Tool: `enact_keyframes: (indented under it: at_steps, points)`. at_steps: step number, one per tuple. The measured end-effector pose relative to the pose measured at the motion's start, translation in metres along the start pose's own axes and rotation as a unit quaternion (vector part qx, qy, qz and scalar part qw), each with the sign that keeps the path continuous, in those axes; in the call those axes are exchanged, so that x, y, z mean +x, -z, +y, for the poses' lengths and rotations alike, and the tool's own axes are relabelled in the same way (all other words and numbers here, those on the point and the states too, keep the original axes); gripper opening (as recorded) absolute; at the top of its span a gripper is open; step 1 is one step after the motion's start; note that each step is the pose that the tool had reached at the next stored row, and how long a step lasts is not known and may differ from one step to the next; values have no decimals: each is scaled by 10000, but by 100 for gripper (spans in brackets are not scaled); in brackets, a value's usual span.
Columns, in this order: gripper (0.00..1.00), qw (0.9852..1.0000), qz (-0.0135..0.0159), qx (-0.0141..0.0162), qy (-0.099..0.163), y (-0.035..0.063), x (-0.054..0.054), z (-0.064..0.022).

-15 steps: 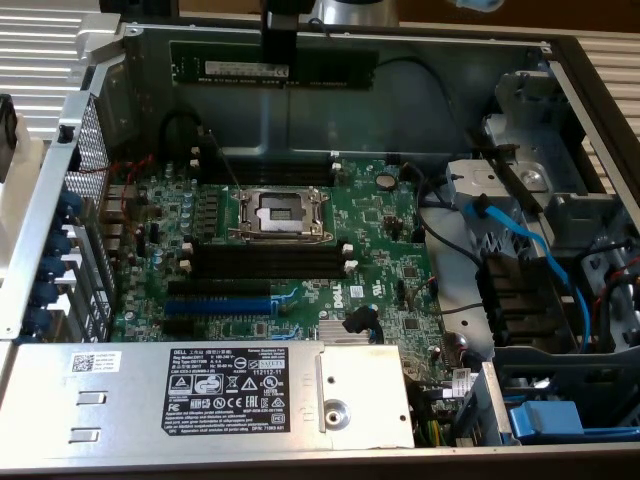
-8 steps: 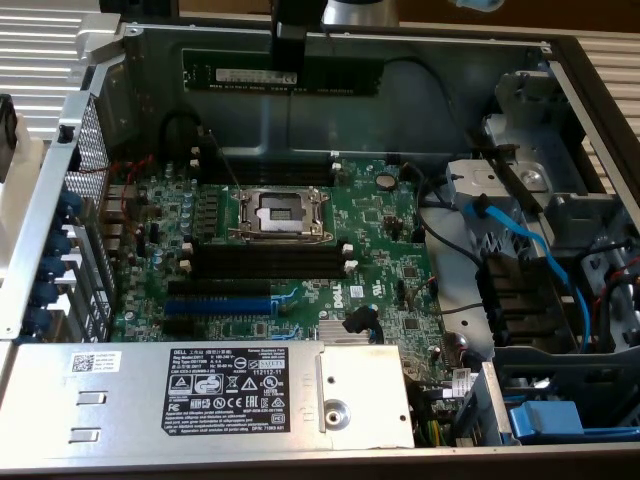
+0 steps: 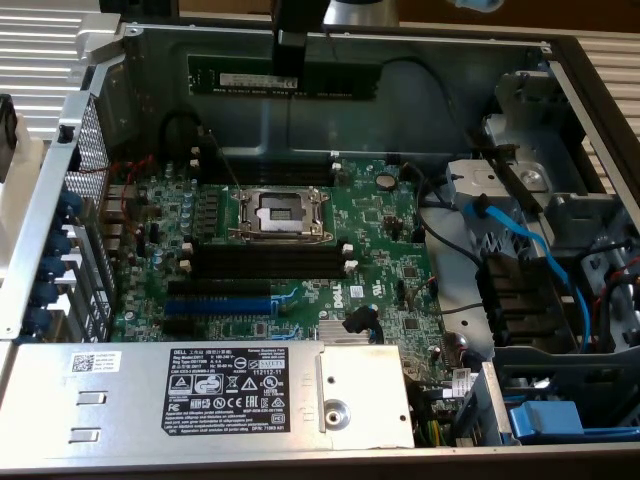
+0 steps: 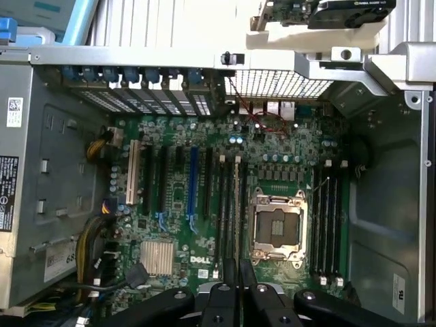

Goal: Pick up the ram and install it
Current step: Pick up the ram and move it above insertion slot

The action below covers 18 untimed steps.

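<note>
Aloft, ram point(image 3: 285, 77) lying level, long axis across the exterior view, fingers point(image 3: 291, 45) clamped on it

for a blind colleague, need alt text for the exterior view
A gripper holds a ram stick level above an open computer case. Below lies the green motherboard with an empty CPU socket and black memory slots.

The green motherboard point(image 3: 300, 230) carries a white "DELL" logo point(image 3: 329, 293), at about five o'clock from the CPU socket point(image 3: 281, 212). The power supply's point(image 3: 200, 395) black label point(image 3: 225, 391) reads "DELL" at its head; its smaller print cannot be read. The ram's point(image 3: 285, 80) white label strip is unreadable.
</note>
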State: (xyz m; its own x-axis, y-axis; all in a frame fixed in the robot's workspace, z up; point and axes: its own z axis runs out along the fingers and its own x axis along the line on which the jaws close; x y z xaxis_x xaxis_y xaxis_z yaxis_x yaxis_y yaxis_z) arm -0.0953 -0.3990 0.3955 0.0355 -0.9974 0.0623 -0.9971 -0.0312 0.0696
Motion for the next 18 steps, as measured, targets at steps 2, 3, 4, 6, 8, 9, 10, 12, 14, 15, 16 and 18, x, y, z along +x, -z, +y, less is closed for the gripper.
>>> enact_keyframes:
  at_steps: [2, 3, 4, 6, 8, 9, 10, 12, 14, 15, 16, 18]
  points:
    - [13, 10000, -1, -11, 0, -1, 0, 0]
    - [13, 10000, -2, -16, 1, -1, 0, -1]
    - [13, 10000, -1, -23, 1, 0, 0, -1]
    - [13, 10000, -2, -33, 2, -1, 0, -1]
    - [13, 10000, -2, -45, 3, -1, 0, -2]
    - [13, 10000, -2, -50, 3, -1, 0, -2]
    - [13, 10000, -2, -56, 3, 0, 0, -3]
    - [13, 10000, -3, -67, 4, 0, 0, -3]
    - [13, 10000, -3, -78, 5, 0, 0, -4]
    - [13, 10000, -3, -84, 5, 0, 0, -4]
    - [13, 10000, -4, -90, 5, 0, 0, -4]
    - [13, 9999, -4, -101, 6, 0, 0, -5]
